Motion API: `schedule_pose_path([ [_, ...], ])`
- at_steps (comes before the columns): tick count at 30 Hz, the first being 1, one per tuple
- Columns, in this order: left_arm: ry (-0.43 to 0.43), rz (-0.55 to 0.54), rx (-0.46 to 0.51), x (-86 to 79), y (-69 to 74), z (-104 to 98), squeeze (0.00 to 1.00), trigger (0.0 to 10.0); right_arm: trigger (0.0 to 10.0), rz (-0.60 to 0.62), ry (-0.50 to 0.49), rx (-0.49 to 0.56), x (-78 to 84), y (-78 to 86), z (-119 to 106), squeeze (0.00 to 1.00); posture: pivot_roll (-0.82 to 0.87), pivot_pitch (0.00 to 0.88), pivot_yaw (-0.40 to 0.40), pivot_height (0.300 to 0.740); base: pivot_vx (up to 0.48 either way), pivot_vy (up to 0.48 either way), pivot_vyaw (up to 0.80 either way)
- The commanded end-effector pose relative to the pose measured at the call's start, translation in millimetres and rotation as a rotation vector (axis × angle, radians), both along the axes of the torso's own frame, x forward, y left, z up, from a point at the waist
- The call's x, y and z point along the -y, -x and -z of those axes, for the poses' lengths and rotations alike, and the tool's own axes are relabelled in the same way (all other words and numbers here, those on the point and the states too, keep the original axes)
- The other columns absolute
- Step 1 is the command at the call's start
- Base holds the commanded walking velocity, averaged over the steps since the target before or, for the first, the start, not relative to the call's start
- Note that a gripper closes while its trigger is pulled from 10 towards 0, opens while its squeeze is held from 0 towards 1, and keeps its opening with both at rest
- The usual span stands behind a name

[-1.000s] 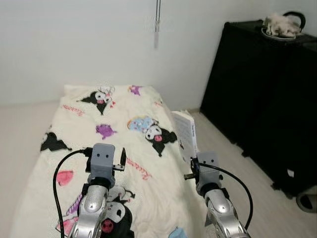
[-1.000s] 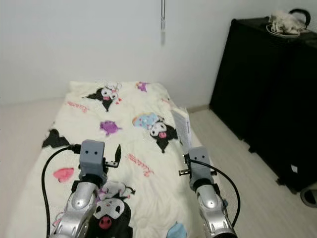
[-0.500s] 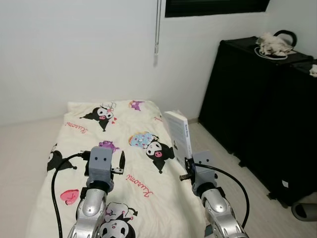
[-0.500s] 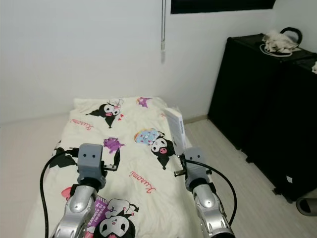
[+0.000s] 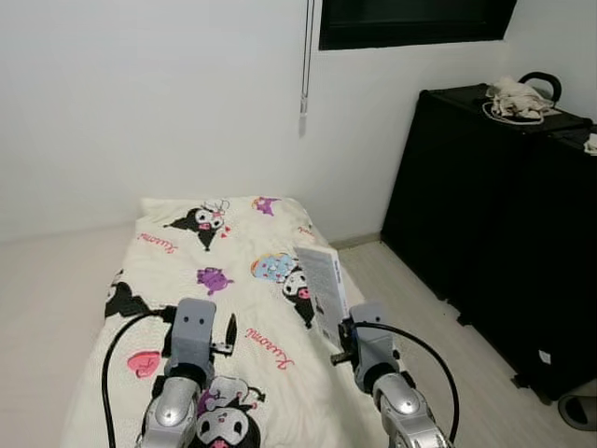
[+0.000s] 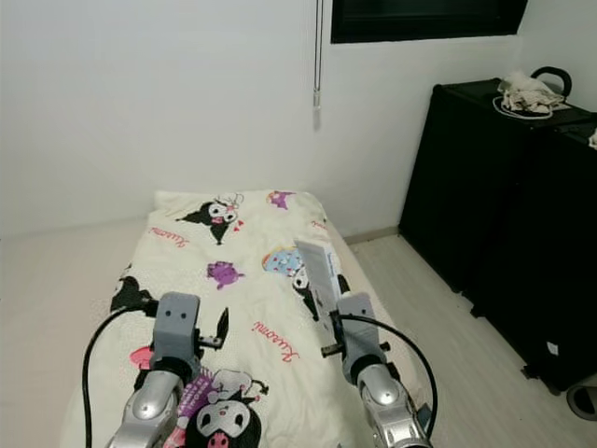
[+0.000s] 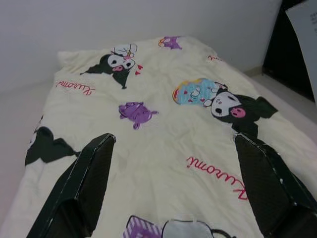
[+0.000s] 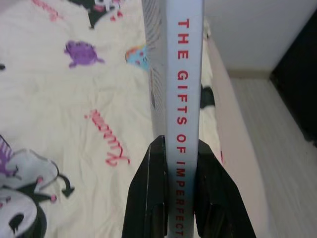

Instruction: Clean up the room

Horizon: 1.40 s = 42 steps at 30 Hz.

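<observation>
I see the room in even, soft indoor light, quite bright on the white wall (image 5: 140, 103) and the bed (image 5: 233, 280). The black cabinet (image 5: 494, 205) stays dark with little detail. Shadows are faint. Both eye views are sharp; in the right wrist view the book (image 8: 183, 99) is slightly soft.

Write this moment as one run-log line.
right tool: shut on white red-lettered book | left tool: open, over cream cartoon-print blanket | black cabinet: at right
</observation>
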<state>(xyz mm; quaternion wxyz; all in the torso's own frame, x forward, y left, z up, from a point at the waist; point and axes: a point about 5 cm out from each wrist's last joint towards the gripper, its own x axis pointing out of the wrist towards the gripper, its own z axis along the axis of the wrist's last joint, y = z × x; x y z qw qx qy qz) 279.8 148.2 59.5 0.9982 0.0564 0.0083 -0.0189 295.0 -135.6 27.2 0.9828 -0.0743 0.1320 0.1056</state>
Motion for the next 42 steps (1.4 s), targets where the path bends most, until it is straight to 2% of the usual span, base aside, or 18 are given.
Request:
schedule_pose_path([
  [1,-0.021,0.009,-0.014,-0.4,3.0,4,0.00,10.0,10.0,-0.007,0.017,0.005,-1.5,-1.8,-1,0.00,0.00,0.043,-0.056,0.740,0.000,0.000,0.00],
  [17,-0.057,0.031,-0.052,1.0,6.4,15,0.00,10.0,10.0,-0.016,0.016,-0.038,-4.1,5.3,11,0.00,0.01,0.042,-0.056,0.740,0.000,0.000,0.00],
  [29,-0.073,0.061,-0.051,1.4,3.8,13,0.00,10.0,10.0,0.028,-0.020,-0.062,-3.1,8.7,17,0.00,0.02,0.046,-0.019,0.740,0.000,0.000,-0.80],
  [42,-0.051,0.028,-0.049,-3.4,0.9,11,0.00,10.0,10.0,0.030,-0.034,-0.071,-4.3,7.3,18,0.00,0.02,0.050,-0.023,0.740,0.000,0.000,-0.80],
])
